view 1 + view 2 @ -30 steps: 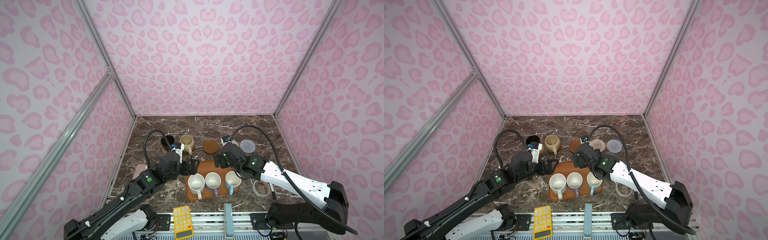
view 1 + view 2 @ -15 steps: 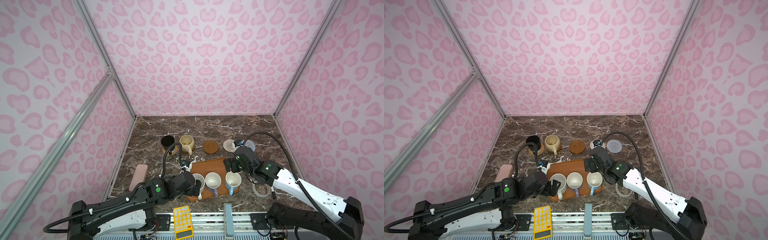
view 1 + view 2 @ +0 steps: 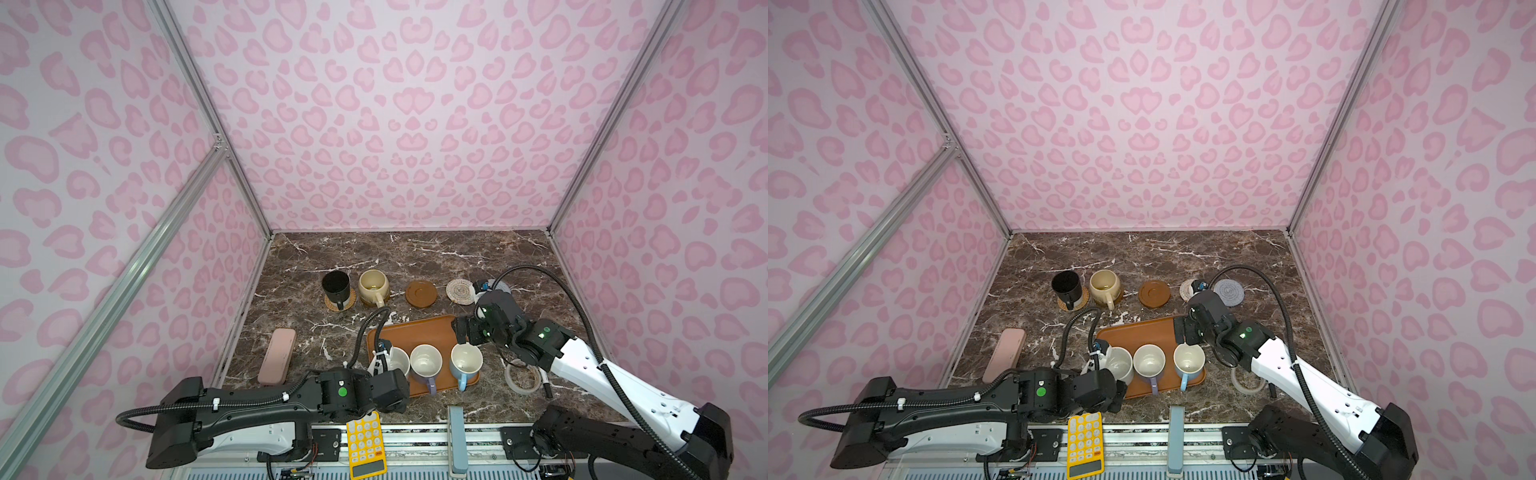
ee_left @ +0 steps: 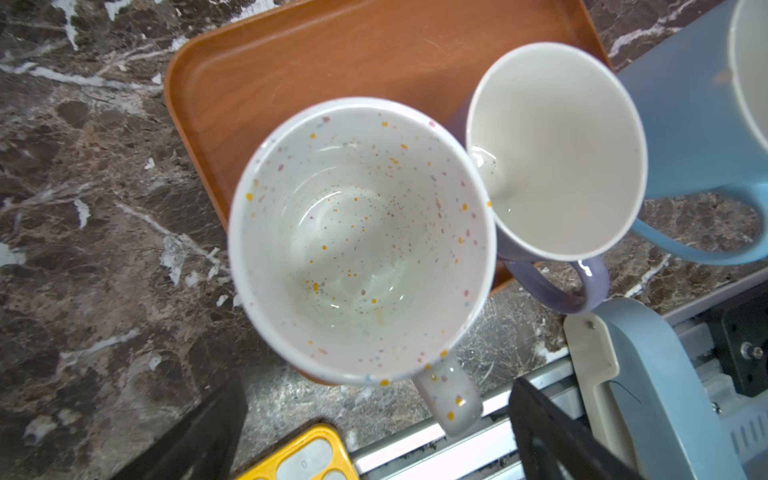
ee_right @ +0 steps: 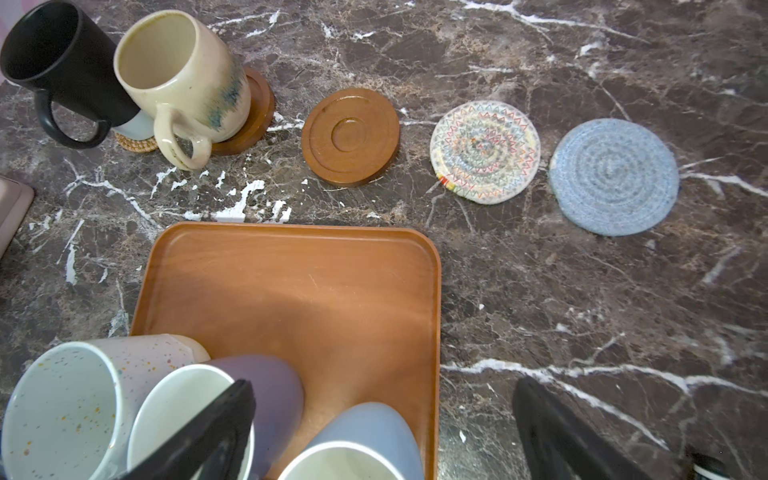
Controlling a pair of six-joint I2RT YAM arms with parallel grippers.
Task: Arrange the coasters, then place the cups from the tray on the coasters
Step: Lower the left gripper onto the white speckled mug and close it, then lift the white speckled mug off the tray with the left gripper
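Three cups (image 3: 424, 360): near edge of tray (image 3: 415, 332).
Two cups (image 3: 372, 284): on far-left coasters (image 5: 262, 104).
Left hand (image 4: 378, 384): wide, over handle of speckled cup (image 4: 361, 249).
Right hand (image 5: 383, 385): wide, empty, over tray's right edge.

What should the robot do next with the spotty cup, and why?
Probably lower the open left gripper and close it on the handle of the speckled cup, which sits between its fingers. That cup stands on the tray, and the brown coaster is bare.
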